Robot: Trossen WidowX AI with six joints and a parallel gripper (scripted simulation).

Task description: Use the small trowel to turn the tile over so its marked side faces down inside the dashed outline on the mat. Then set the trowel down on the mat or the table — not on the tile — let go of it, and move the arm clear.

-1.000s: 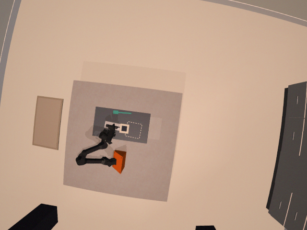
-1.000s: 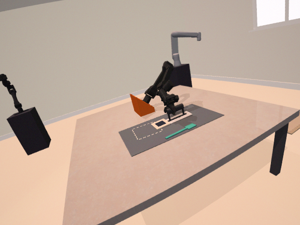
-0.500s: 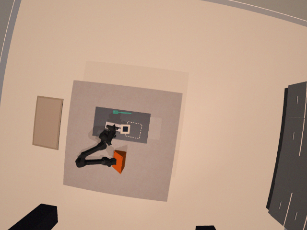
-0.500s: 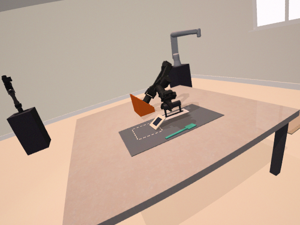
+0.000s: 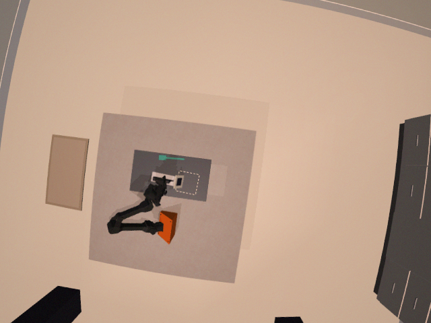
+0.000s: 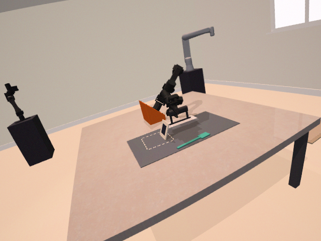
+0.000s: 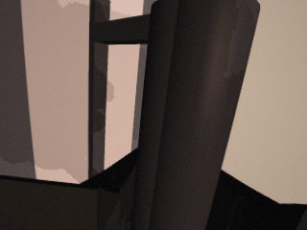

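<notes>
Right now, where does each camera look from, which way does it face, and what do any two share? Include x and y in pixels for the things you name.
Top: high overhead, facing down on the mat (image 5: 205, 179) (image 6: 220, 121); the whole arm (image 5: 132, 227) (image 6: 170, 84) shows.
Exterior: beyond the table's edge, facing obliquely down across it; the arm shows.
Wrist: on the arm, facing a dark cylinder; probably the jaws below.
Top and exterior share the tile (image 5: 179, 181) (image 6: 164, 129).

From an orange block (image 5: 168, 227) (image 6: 153, 115), the black arm (image 5: 134, 210) (image 6: 169, 85) bends over the grey mat (image 5: 203, 173) (image 6: 222, 123) (image 7: 11, 96); a teal tool (image 5: 162, 157) (image 6: 204, 135) lies along one edge, and a cream-framed tile (image 5: 175, 182) (image 6: 166, 130) at a white strip's (image 5: 158, 174) (image 6: 192, 118) (image 7: 58, 96) end overlaps the dashed outline (image 5: 199, 174) (image 6: 147, 149)
</notes>
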